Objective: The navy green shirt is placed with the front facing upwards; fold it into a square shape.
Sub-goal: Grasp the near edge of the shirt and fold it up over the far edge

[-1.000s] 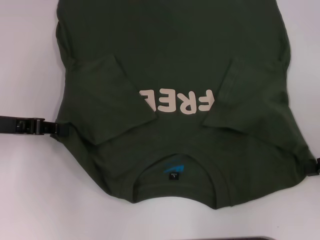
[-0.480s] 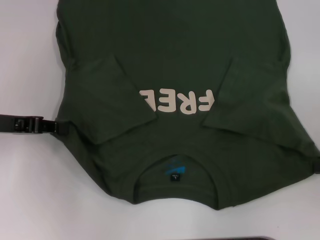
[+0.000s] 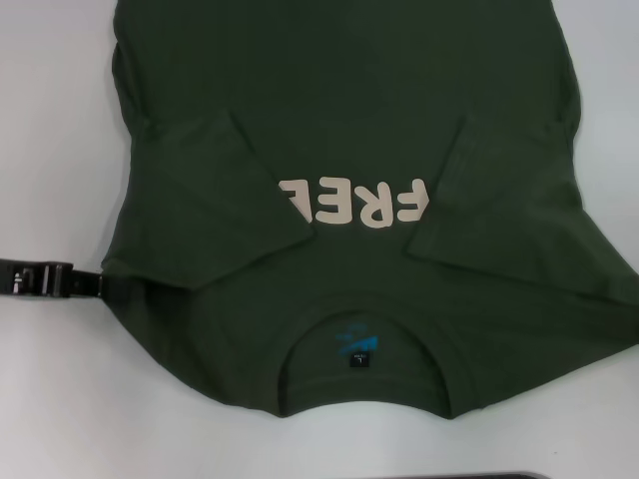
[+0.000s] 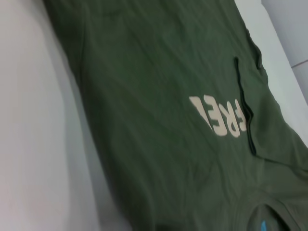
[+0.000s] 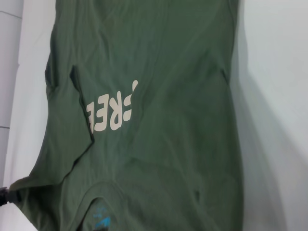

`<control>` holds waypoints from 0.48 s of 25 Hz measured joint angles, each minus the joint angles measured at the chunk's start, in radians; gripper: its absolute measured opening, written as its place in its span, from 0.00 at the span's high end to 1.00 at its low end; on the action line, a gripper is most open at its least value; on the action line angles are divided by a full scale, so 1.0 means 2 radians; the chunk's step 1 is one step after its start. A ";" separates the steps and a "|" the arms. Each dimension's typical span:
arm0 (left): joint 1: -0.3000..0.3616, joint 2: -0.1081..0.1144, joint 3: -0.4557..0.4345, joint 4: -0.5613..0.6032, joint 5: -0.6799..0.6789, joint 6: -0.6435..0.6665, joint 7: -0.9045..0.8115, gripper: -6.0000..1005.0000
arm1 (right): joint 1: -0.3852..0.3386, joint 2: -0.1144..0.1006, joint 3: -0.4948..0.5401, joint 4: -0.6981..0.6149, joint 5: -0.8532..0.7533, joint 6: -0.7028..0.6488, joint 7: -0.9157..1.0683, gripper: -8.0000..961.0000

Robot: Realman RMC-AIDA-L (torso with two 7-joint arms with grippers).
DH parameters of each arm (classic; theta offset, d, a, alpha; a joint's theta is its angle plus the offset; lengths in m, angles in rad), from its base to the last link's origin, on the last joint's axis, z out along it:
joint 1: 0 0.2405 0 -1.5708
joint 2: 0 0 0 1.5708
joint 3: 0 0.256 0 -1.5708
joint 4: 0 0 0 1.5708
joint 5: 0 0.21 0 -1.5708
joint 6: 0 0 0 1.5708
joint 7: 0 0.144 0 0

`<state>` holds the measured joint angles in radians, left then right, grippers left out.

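The navy green shirt [image 3: 349,120] lies spread on the white table [image 3: 50,399], front up, its collar [image 3: 359,349] nearest the robot and its hem running off the far edge of the head view. Both short sleeves are folded inward over the chest: the left sleeve [image 3: 215,205] covers the end of the cream lettering [image 3: 354,203], so only "FREE" reads, upside down from the robot's side, and the right sleeve [image 3: 479,200] lies angled in just beside the letter F. Inside the neck opening a dark label [image 3: 357,356] sits under a patch of blue print.

The left gripper [image 3: 95,284] reaches in low from the left edge of the head view, its black body slanting down toward the table, its tip right at the shirt's left shoulder corner where the cloth bunches into a small ridge. Its fingers are closed on the fabric.

The right gripper does not show in the head view, where the right shoulder of the shirt runs off the frame's edge. In the right wrist view the shirt [image 5: 159,120] fills the frame, and a small black part [image 5: 6,196] shows at its far shoulder corner.
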<state>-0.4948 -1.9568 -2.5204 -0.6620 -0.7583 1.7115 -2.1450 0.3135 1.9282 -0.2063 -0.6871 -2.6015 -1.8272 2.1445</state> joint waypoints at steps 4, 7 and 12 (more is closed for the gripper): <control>0.010 0.002 0.000 0.000 0.001 0.013 0.000 0.96 | -0.006 0.001 0.011 0.002 0.000 -0.002 -0.010 0.96; 0.019 0.006 0.000 0.000 0.001 0.018 -0.003 0.96 | -0.009 0.001 0.024 0.002 0.000 -0.007 -0.017 0.96; 0.027 0.009 0.000 0.001 0.002 0.025 -0.005 0.96 | -0.017 0.005 0.036 -0.003 0.000 -0.012 -0.026 0.96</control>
<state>-0.4404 -1.9386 -2.5202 -0.6606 -0.7537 1.7625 -2.1553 0.2793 1.9389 -0.1334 -0.6923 -2.6017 -1.8502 2.0927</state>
